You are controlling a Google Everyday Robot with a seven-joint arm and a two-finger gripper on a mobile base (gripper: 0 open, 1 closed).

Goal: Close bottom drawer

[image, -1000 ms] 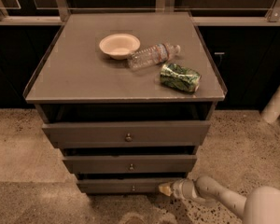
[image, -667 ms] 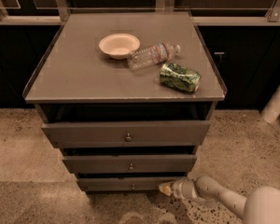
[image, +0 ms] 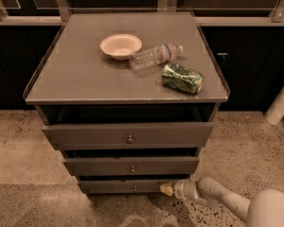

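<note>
The bottom drawer (image: 118, 186) is the lowest and narrowest dark grey-brown front of the three in the cabinet, with a tiny round knob (image: 135, 188) at its centre. It stands slightly out from the cabinet. My gripper (image: 166, 188) reaches in from the lower right on a white arm, and its yellowish tip is at the right end of the bottom drawer's front, close to the floor.
The middle drawer (image: 131, 166) and top drawer (image: 128, 135) also stand out. On the cabinet top (image: 75, 79) lie a cream bowl (image: 120, 45), a plastic bottle (image: 154, 56) and a green can (image: 182, 78). Speckled floor (image: 28, 145) surrounds the cabinet.
</note>
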